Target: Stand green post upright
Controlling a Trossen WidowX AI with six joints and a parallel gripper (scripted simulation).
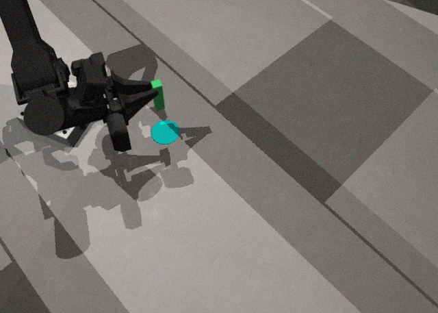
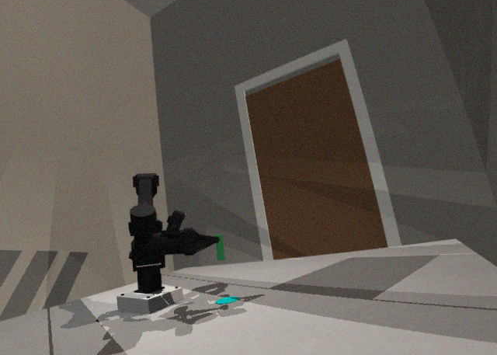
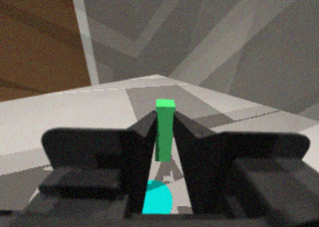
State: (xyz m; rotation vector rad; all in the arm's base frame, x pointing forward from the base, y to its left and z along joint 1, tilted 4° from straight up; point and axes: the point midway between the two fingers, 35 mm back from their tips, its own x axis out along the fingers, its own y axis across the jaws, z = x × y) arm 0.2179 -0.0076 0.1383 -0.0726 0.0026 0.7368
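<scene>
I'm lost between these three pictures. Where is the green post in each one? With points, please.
Top: left of centre, at the gripper's (image 1: pixel 155 88) (image 2: pixel 217 238) (image 3: pixel 164 119) tips.
Exterior: low, just left of centre, in the air.
Wrist: near the middle, the green post (image 1: pixel 159 97) (image 2: pixel 220 248) (image 3: pixel 163 134) upright.
Shared landmark: the cyan circle (image 1: pixel 164 133) (image 2: pixel 227 300) (image 3: pixel 158 199).

In the exterior view, the black gripper (image 2: pixel 217 239) is pointing toward three o'clock from the arm (image 2: pixel 146 238), its fingers closing on the top part of the green post (image 2: pixel 220 248). The post is hanging nearly upright in the air, while the cyan circle (image 2: pixel 227 300) is lying on the floor toward six o'clock from it. A brown door (image 2: pixel 317 162) is standing toward one o'clock from the post.
</scene>
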